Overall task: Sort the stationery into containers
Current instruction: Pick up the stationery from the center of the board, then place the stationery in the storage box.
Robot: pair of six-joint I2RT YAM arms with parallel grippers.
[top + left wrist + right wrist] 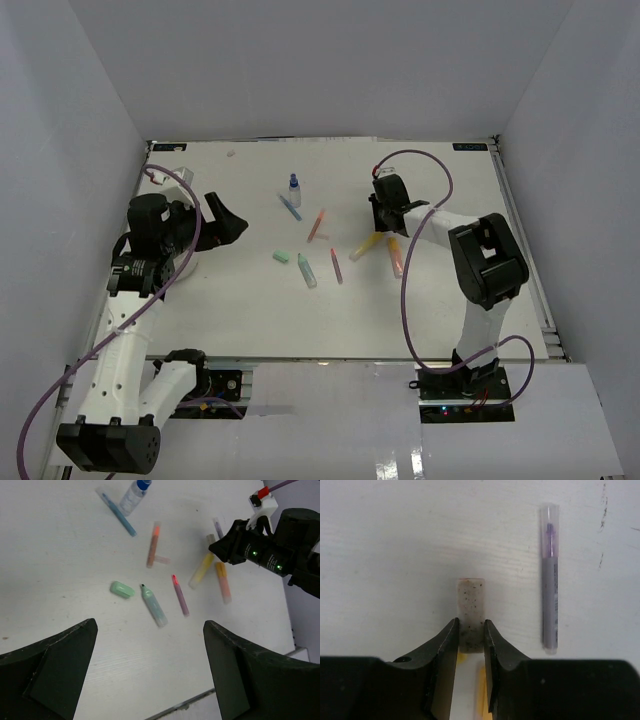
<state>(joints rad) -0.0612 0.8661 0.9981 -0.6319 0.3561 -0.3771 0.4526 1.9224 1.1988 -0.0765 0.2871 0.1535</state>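
Note:
My right gripper (470, 630) is shut on a speckled tan block (471, 605) down at the table; it also shows in the top view (385, 225). A purple pen (549, 575) lies just right of the block. Mid-table lie a yellow marker (365, 246), an orange marker (395, 257), a red pen (336, 265), a green marker (306, 270), a green eraser (281, 256), an orange pen (317, 224), a blue pen (290, 207) and a white blue-capped bottle (294, 187). My left gripper (225, 220) is open and empty, raised at the left (150, 625). The white dish is not clearly in view.
White walls close in the table on three sides. A small white and red connector (165, 176) sits on my left gripper's wrist. A purple cable (425, 160) loops over the right arm. The table's front edge (190, 700) shows below my left fingers.

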